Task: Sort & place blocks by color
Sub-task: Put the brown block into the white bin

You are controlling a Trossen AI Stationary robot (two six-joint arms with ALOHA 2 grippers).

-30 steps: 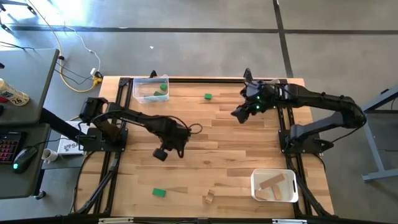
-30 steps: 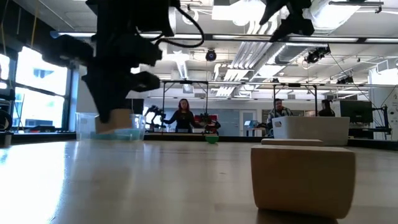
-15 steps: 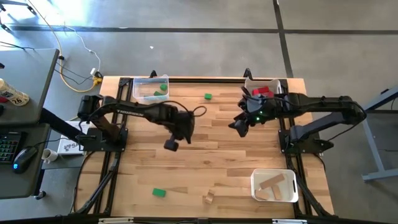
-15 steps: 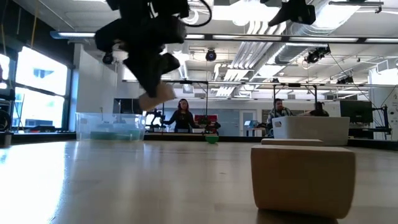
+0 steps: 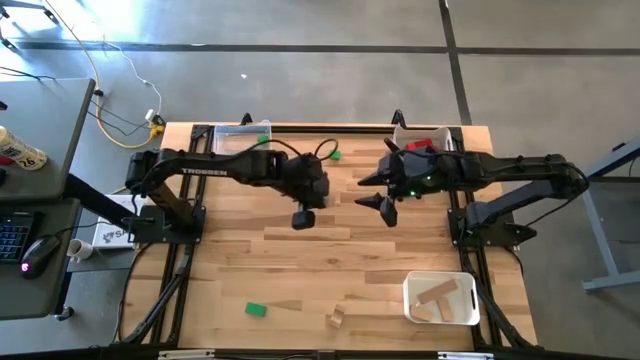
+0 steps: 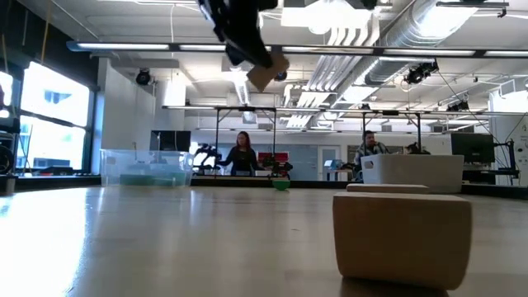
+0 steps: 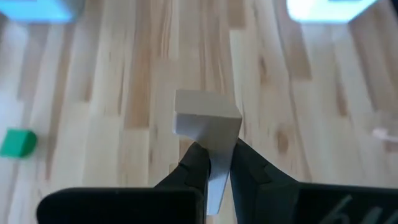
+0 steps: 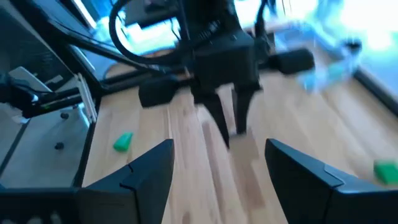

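Note:
My left gripper (image 5: pixel 304 217) hangs above the middle of the table, shut on a plain light-wood block (image 7: pixel 206 116), which the low view shows high in the air (image 6: pixel 267 75). My right gripper (image 5: pixel 378 196) is open just to its right, facing it, and holds nothing. A green block (image 5: pixel 334 155) lies flat near the far edge, and another (image 5: pixel 256 310) lies near the near edge. Beside that one rest plain wood pieces (image 5: pixel 335 318). My left gripper pinches the wooden block between its two fingers (image 7: pixel 195 163), on the block's narrower end (image 7: pixel 214 146) nearest the wrist. The fingers come from above, slanting down. The block is lifted clear of the table, its wide end sticking out past the fingertips.
Three bins stand at the corners: one with green blocks far left (image 5: pixel 243 143), one with red blocks far right (image 5: pixel 425 143), one with wood pieces near right (image 5: pixel 440 298). Bare boards lie between them. People stand in the room beyond the table.
My left gripper has risen and swung from the table's left-middle toward the right and far side, carrying the wood block from just above table height to well above it. My right gripper has come away from the red bin toward the table's middle.

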